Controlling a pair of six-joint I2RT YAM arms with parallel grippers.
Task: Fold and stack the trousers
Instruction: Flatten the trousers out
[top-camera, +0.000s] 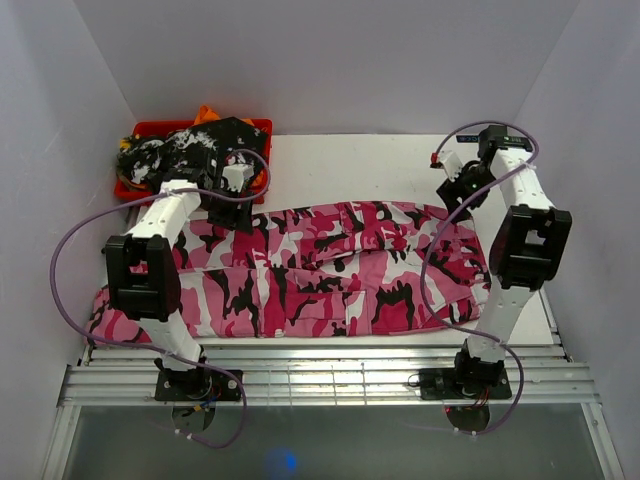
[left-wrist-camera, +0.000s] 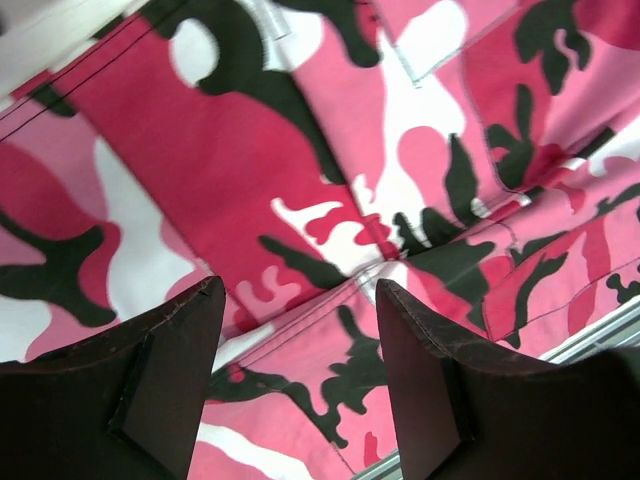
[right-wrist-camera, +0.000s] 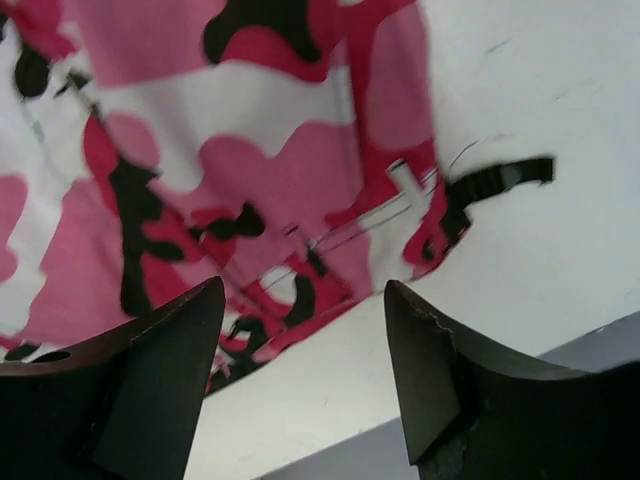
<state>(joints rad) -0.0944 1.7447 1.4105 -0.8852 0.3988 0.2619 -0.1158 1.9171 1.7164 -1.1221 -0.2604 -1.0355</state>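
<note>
Trousers (top-camera: 330, 270) spread below left hand (left-wrist-camera: 300, 290), right hand (right-wrist-camera: 305, 288) — both open

Hot-pink, white and black camouflage trousers (top-camera: 330, 280) on a white table (top-camera: 350, 165); a black-and-white mottled garment (top-camera: 160, 155) in a red bin (top-camera: 160, 126).

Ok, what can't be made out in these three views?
- Top view: the left arm covers part of the red plastic bin; how many garments lie with the black-and-white mottled cloth, and what the orange piece is, cannot be told.
- Left wrist view: the hot-pink camouflage cloth trousers run past the frame; whether the open left gripper touches them is unclear.
- Right wrist view: the black strap by the trousers' edge is blurred.
</note>
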